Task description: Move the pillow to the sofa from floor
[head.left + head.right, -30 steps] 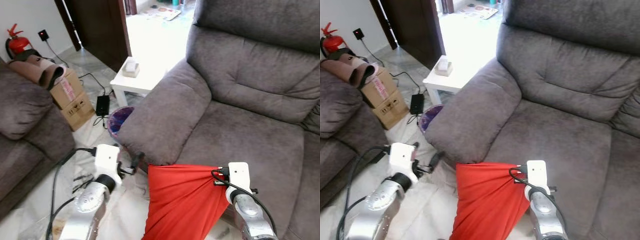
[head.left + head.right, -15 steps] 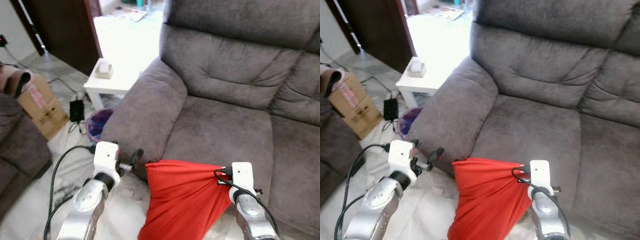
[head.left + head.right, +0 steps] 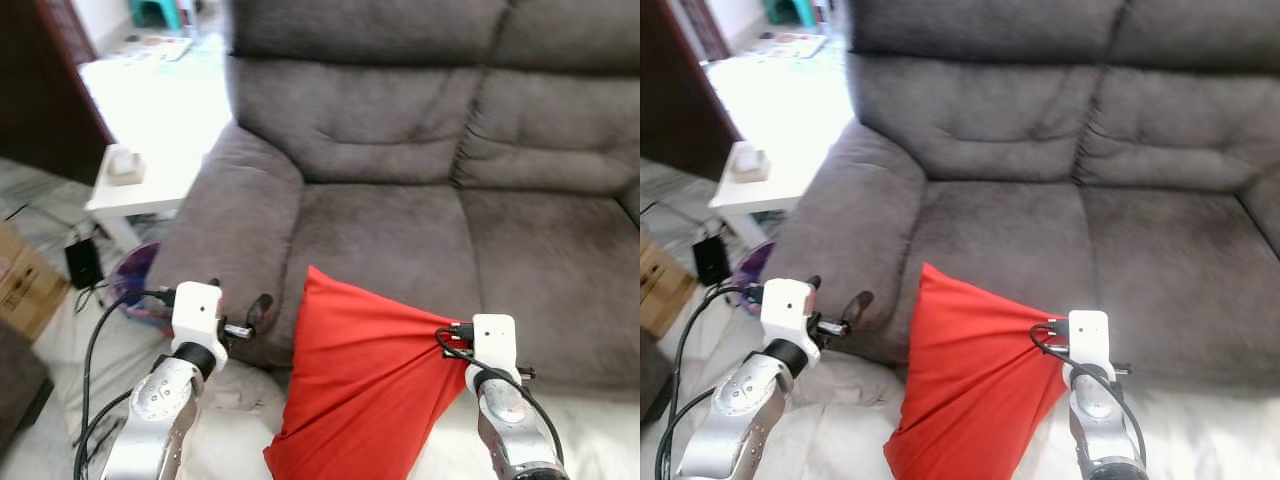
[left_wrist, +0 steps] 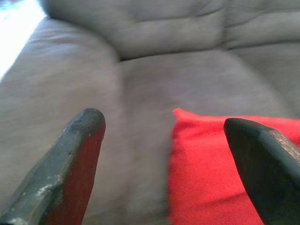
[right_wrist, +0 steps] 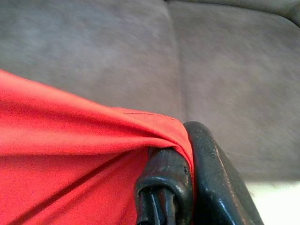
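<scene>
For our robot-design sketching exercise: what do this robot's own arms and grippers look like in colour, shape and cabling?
Both arms are rounded silver metal, each ending in a white boxy wrist block. Loose black cables run along them. The left gripper has two long black fingers, tapered with rounded tips; reddish colour shows on one inner face. The right gripper has the same black fingers.

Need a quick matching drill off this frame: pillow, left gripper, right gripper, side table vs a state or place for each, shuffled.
Things:
1. pillow
2. left gripper
3. right gripper
4. side table

States or places:
A. fingers apart, holding nothing, by the sofa armrest
B. white, beside the sofa armrest
C. red, hanging against the sofa's front
D. pinching a red corner

Pairs: 1-C, 2-A, 3-D, 4-B
</scene>
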Tool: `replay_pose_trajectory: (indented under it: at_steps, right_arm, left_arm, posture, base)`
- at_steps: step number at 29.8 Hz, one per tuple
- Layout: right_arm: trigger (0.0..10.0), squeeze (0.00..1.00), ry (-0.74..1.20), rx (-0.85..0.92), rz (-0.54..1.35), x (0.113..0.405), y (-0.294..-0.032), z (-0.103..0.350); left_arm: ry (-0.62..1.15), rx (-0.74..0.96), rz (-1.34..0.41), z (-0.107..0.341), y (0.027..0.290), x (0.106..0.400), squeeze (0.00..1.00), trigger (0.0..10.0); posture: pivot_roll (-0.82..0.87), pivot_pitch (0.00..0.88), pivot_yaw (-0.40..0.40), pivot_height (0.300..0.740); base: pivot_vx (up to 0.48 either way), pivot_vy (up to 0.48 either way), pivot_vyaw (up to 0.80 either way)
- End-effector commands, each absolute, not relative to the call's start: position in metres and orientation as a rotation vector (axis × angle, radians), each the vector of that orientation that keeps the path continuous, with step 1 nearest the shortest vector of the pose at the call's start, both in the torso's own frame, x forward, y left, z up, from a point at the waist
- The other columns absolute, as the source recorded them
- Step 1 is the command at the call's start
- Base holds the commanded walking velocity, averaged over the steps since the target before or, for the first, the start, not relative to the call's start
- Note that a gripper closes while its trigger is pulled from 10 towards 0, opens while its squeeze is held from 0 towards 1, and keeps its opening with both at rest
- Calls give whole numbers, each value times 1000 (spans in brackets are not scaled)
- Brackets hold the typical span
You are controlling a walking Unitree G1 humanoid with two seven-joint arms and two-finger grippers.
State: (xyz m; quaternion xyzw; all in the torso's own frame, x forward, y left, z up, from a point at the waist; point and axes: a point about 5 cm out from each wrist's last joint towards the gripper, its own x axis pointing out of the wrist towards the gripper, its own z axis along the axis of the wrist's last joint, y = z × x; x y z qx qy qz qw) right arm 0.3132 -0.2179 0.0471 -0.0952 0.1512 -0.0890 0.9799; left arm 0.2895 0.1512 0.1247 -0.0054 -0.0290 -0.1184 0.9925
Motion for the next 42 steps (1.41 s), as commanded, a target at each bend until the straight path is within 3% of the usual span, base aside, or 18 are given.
replay_pose_trajectory:
  at_steps: [1, 6, 12, 14, 18, 24, 28, 30, 33, 39, 42]
  right_arm:
    - [10000, 0, 98, -125, -125, 331, -212, 85]
    - [10000, 0, -15, -87, 133, 340, -172, 102]
    - [10000, 0, -58, -138, 260, 362, -150, 125]
    - [10000, 0, -109, -207, 287, 371, -144, 141]
    - [10000, 0, -322, -132, 352, 387, -130, 201]
    - [10000, 0, -436, -220, 327, 394, -132, 234]
    - [10000, 0, -530, -187, 302, 394, -141, 255]
    - [10000, 0, -500, -223, 253, 396, -151, 251]
    - [10000, 0, -248, -337, 153, 399, -168, 204]
    - [10000, 0, 35, -462, 114, 375, -182, 121]
    - [10000, 0, 99, -424, 92, 366, -186, 102]
  left_arm:
    - [-48, 0, -217, 121, 157, 288, 0, 10000]
    - [-52, -4, -213, 121, 157, 289, 0, 10000]
    - [-54, -2, -211, 122, 157, 292, 0, 10000]
    - [-58, 0, -207, 123, 158, 293, 0, 10000]
    - [-72, 5, -191, 126, 162, 294, 0, 10000]
    - [-84, 6, -185, 129, 162, 294, 0, 10000]
    - [-93, 8, -183, 131, 164, 295, 0, 10000]
    - [-97, 10, -180, 132, 164, 296, 0, 10000]
    - [-99, 9, -184, 132, 163, 296, 0, 10000]
    - [-100, 8, -192, 133, 162, 296, 0, 10000]
    - [-99, 6, -202, 133, 162, 295, 0, 10000]
  posture:
    - [67, 160, -2, 740]
    - [62, 156, 3, 740]
    - [62, 152, 7, 740]
    - [64, 151, 9, 740]
    - [66, 151, 11, 740]
    - [72, 150, 13, 740]
    - [68, 153, 14, 740]
    - [66, 153, 14, 740]
    - [74, 153, 15, 740]
    - [76, 154, 19, 740]
    - [79, 156, 23, 740]
  base:
    - [0, 0, 0]
    - [0, 0, 0]
    - [0, 0, 0]
    - [0, 0, 0]
    - [0, 0, 0]
    - [0, 0, 0]
    - [0, 0, 0]
    - [0, 0, 0]
    - [0, 0, 0]
    - [0, 0, 0]
    - [0, 0, 0]
